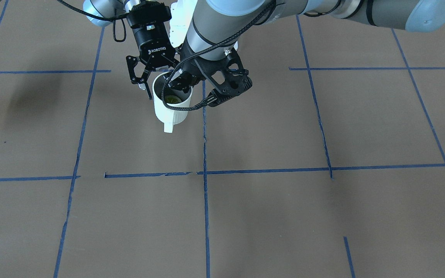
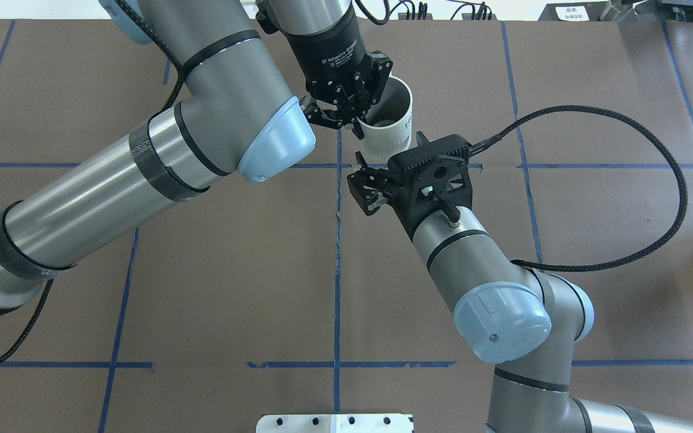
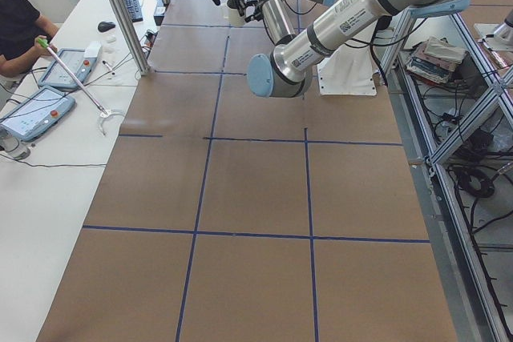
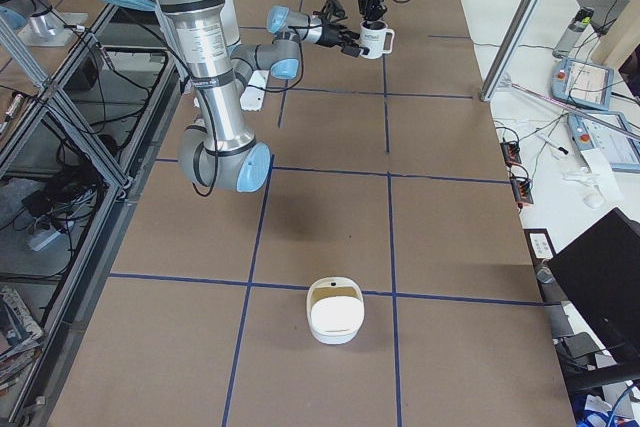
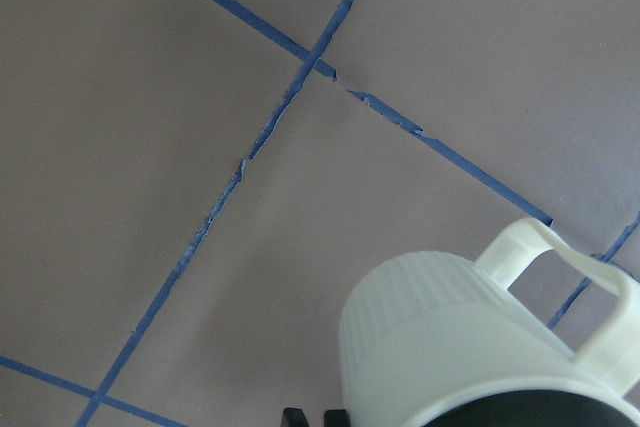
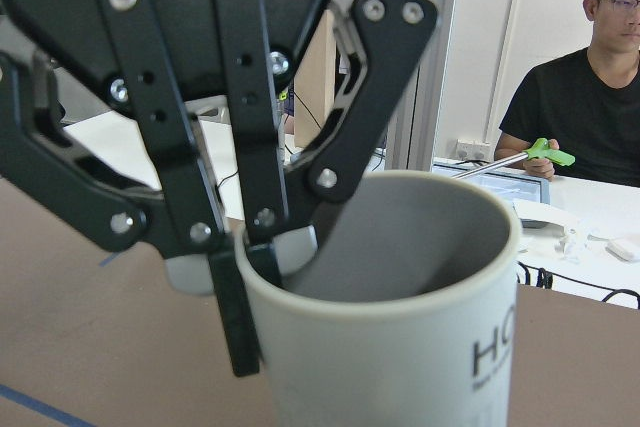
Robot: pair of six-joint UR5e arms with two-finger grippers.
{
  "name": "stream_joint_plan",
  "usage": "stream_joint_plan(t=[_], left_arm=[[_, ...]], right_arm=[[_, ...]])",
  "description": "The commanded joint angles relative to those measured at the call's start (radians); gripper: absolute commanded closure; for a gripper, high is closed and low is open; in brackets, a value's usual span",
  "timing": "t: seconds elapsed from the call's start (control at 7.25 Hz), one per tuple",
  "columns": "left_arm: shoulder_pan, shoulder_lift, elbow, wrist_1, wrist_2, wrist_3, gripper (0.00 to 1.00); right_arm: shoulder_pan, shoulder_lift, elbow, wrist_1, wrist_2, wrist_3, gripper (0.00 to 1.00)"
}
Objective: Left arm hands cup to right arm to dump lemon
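Note:
The white cup (image 1: 170,110) hangs above the brown table, handle toward the front camera. The yellow-green lemon (image 1: 172,99) lies inside it. My left gripper (image 2: 363,120), the bulky latticed one with a braided cable in the front view, comes down from above and is shut on the cup's rim (image 6: 262,277), one finger inside and one outside. My right gripper (image 2: 366,183), the slim ROBOTIQ one in that view, sits level beside the cup (image 2: 390,129) on the robot's side. Its jaws stand apart with the cup between them. The left wrist view shows the cup (image 5: 450,347) from above, over the tape lines.
Blue tape lines (image 1: 205,173) divide the table into squares. A white plate (image 4: 335,312) lies near the robot's edge. A person (image 3: 16,22) sits at a side table with tablets (image 3: 36,114), behind an upright metal post (image 3: 120,14).

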State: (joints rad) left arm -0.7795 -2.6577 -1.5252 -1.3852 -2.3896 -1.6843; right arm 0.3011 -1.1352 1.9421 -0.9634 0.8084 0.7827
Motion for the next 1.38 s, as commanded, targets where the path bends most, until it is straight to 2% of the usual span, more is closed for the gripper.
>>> stream_joint_plan(t=[0.0,0.28,0.41,0.55,0.69,0.83,1.1,1.24], left_arm=[[0.008,0.005,-0.013,0.002,0.000,-0.037,0.97],[0.029,0.008,-0.042,0.024,0.000,-0.040,0.97],[0.034,0.010,-0.061,0.037,0.000,-0.040,0.93],[0.034,0.010,-0.067,0.037,0.000,-0.040,0.88],[0.034,0.010,-0.069,0.037,-0.002,-0.040,0.71],[0.034,0.012,-0.099,0.035,0.009,-0.043,0.01],[0.025,0.016,-0.168,0.034,0.007,-0.049,0.00],[-0.024,0.016,-0.203,0.031,0.007,-0.051,0.00]], right_arm=[[0.003,0.000,0.000,0.002,0.000,-0.011,0.01],[0.003,0.000,0.000,0.002,0.000,-0.011,0.01],[0.003,0.000,-0.002,0.002,0.000,-0.013,0.02],[0.003,0.000,-0.002,0.000,0.000,-0.013,0.22],[0.003,-0.003,-0.008,-0.002,0.002,-0.014,0.51],[0.000,-0.002,-0.015,-0.003,0.000,-0.014,0.65],[0.000,-0.002,-0.014,-0.005,-0.003,-0.014,0.75],[0.007,-0.002,-0.008,-0.003,-0.003,-0.016,0.75]])
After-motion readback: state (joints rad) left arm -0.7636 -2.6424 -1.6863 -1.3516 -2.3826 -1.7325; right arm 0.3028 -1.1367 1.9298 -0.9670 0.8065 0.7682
